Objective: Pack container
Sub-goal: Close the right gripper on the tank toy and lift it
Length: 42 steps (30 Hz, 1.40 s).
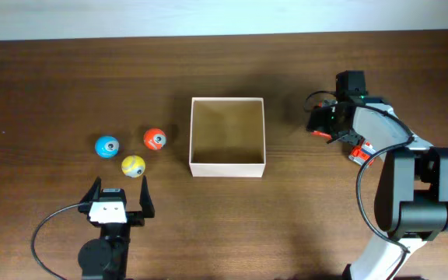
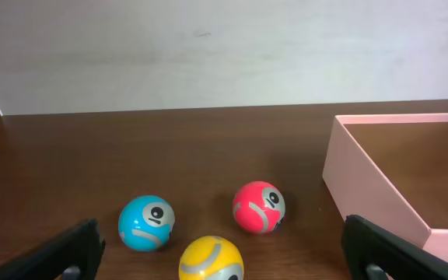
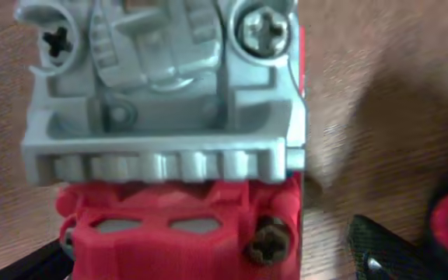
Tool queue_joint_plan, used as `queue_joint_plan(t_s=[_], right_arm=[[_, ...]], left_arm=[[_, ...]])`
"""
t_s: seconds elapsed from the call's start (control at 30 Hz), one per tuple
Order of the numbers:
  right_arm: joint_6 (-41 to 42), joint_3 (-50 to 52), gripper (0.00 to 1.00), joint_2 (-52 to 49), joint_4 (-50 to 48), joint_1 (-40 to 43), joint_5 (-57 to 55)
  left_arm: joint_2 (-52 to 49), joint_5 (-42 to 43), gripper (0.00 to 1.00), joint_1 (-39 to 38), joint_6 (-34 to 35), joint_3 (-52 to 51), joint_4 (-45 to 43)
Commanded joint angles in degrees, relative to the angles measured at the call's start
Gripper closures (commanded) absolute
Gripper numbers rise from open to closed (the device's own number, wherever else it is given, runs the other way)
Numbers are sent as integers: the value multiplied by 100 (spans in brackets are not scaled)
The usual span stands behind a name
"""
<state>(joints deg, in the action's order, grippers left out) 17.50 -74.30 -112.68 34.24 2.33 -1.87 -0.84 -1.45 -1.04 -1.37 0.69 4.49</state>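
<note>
While the right gripper hangs low over a red and grey toy, its fingers stand wide, one on each side. In the right wrist view a strip of bare table shows between the toy and the finger at 3 o'clock. So the gripper is open and is not squeezing the toy yet. In that view the toy's long side runs from 12 o'clock to 6 o'clock, and the fingers sit at 3 and 9. I think that is good, because they would close across the thin way, not the long way.

The box sits in the middle of the table. It is open at the top and has nothing in it. Seen from above, it lies at 9 o'clock from the right gripper, near but not touching. Once the toy is held, the next move looks like a lift and a short trip toward 9 o'clock.

The left gripper is wide open too and holds nothing. Three balls lie near it at 12 o'clock: a blue ball, a red ball and a yellow ball. The yellow one is nearest. From this gripper the box is at about 2 o'clock. The left arm is nearer the balls and the right arm is nearer the toy, so each has its own things to fetch.
</note>
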Motion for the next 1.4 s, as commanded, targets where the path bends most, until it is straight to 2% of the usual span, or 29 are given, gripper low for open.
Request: queue_joint_plan(t_s=[0.0,0.27,0.47,0.73,1.07,1.37], right_arm=[[-514,-39,5,-22,-114,33,-404],[-1563,-39,4,-22,-538,33,-398],[-1580,-39,5,-22,-509,31,-258],[-1580,-39,27,-22,-511,28,-24],[-1578,-39,32,-20,-509,28,-9],[-1576,-210,32,26,-321,28,-4]], left_arm=[[55,-20,1,35,-107,-17,13],[55,-20,1,35,-107,-17,11],[55,-20,1,35,-107,-17,13],[55,-20,1,35,-107,-17,11],[55,-20,1,35,-107,-17,13],[55,-20,1,35,-107,-17,13]])
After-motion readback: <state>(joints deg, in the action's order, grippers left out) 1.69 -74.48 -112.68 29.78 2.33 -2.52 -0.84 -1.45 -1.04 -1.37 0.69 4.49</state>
